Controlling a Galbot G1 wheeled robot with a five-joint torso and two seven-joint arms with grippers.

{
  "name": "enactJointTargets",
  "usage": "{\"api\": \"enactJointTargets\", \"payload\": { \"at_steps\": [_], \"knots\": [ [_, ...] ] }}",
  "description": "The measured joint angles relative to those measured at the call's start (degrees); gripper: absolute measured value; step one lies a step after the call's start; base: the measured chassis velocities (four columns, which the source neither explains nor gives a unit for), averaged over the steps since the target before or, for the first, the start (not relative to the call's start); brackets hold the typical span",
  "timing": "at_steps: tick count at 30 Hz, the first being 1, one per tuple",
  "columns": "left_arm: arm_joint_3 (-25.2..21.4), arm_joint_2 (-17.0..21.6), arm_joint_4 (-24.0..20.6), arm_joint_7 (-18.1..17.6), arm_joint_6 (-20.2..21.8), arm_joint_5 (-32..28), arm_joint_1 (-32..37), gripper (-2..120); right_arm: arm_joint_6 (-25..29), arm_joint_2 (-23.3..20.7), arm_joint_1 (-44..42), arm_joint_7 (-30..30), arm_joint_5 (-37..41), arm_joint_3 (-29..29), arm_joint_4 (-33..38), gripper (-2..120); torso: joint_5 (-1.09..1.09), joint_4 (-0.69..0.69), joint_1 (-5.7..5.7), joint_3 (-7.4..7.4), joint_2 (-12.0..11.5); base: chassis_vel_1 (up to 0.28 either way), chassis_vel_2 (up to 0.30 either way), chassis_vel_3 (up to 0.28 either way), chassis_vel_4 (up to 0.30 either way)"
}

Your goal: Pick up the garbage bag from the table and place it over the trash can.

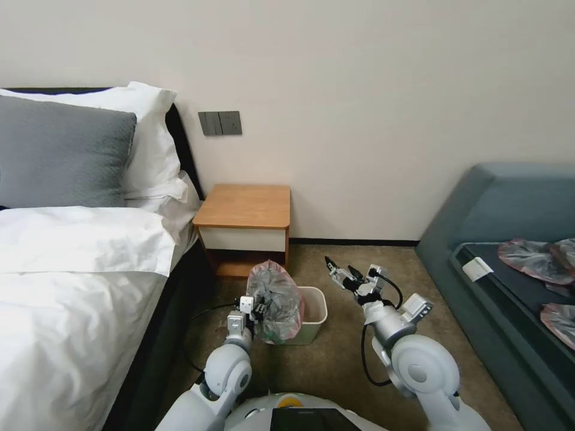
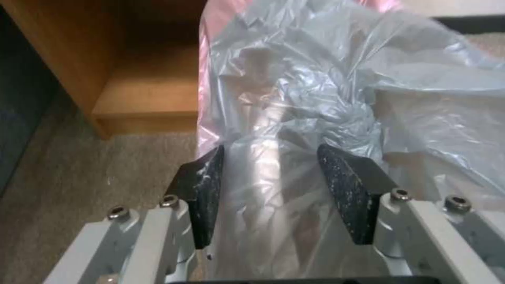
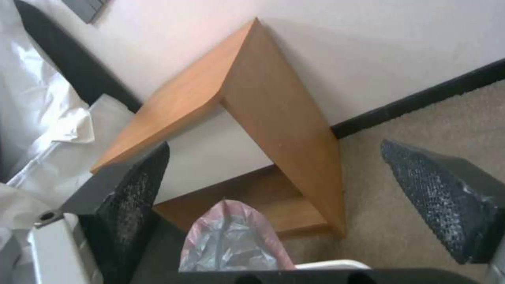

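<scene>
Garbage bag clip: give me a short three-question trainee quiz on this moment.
1. True or false: the garbage bag lies on the table.
2. Which gripper has plastic between its jaws? A) left gripper B) right gripper
3. Fill in: the bag stands bunched over the ____.

Key: 1 false, the bag is down at the trash can on the floor; 2 A, the right one hangs open beside the can; 3 trash can.

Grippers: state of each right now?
Left gripper: part open around the garbage bag, at the trash can.
Right gripper: open, holding nothing, above the carpet beside the can.
</scene>
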Motion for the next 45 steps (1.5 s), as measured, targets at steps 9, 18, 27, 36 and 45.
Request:
{"api": "enactJointTargets", "payload": {
  "at_steps": [9,18,27,36,45],
  "knots": [
    [0.8,0.7,1.2,-1.1,2.9,-3.1,-2.9,43,-0.3,1.0,-0.3,-0.1,-0.1,-0.3,-0.4,100,0.00,0.00,0.00,0.00,0.0,0.000,0.000,0.000,0.000],
    [1.6,1.2,2.8,-2.0,4.6,-6.0,-5.2,42,-0.5,1.8,-0.6,-0.3,-0.6,-0.4,-0.6,100,0.00,0.00,0.00,0.00,0.0,0.000,0.000,0.000,0.000],
    [1.7,1.0,4.3,-2.4,5.0,-6.9,-5.7,41,-0.5,2.2,-0.9,-0.6,-1.1,-0.4,-0.6,100,0.01,0.00,0.00,0.00,0.0,0.000,0.000,0.000,0.000],
    [2.0,0.7,5.1,-2.5,4.5,-6.8,-6.3,31,-0.5,2.6,-1.0,-1.0,-1.7,-0.5,-0.6,100,0.01,0.01,0.00,0.00,0.0,0.000,0.000,0.000,0.000],
    [2.4,0.6,5.2,-2.7,0.1,-6.9,-5.7,8,-0.6,2.6,-0.7,-1.9,-1.8,-0.6,-0.3,100,-0.03,-0.02,0.00,0.00,0.0,0.000,0.000,0.000,0.000]
  ]
}}
